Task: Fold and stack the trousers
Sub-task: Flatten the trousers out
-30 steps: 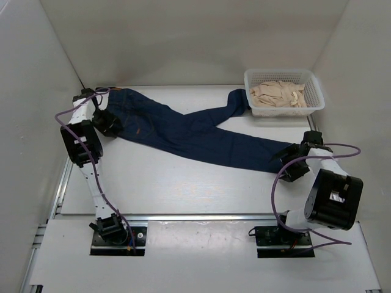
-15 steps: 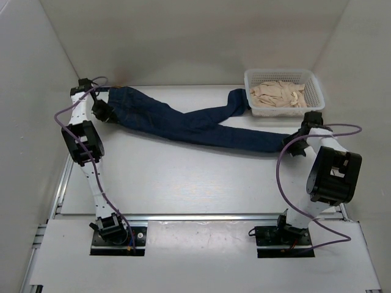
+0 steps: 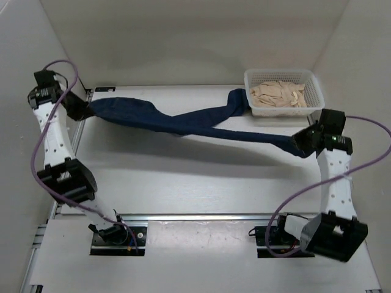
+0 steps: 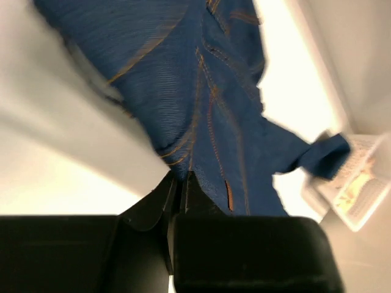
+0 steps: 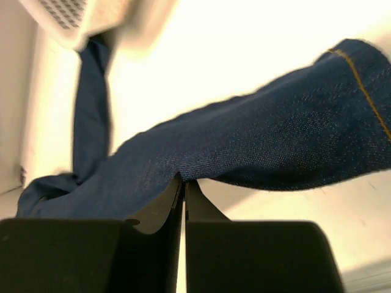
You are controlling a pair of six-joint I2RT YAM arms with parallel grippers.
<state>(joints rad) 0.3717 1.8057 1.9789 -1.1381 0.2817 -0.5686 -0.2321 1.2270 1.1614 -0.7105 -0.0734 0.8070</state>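
The dark navy trousers (image 3: 183, 122) hang stretched across the table, lifted at both ends. My left gripper (image 3: 84, 108) is shut on the waistband end at the far left; the left wrist view shows denim with orange stitching (image 4: 208, 116) pinched between its fingers (image 4: 181, 186). My right gripper (image 3: 303, 144) is shut on one leg's hem end at the right; in the right wrist view the fabric (image 5: 244, 152) folds into the closed tips (image 5: 184, 182). The other leg (image 3: 235, 101) trails up toward the basket.
A white plastic basket (image 3: 283, 110) holding beige cloth (image 3: 278, 93) stands at the back right, touching the loose leg end. White walls enclose the table on the left, back and right. The aluminium rail (image 3: 195, 217) runs along the near edge.
Both grippers have shut on the trousers and risen outward. The left arm swung up and left with the waistband, the right arm lifted the hem, pulling the fabric taut off the table.
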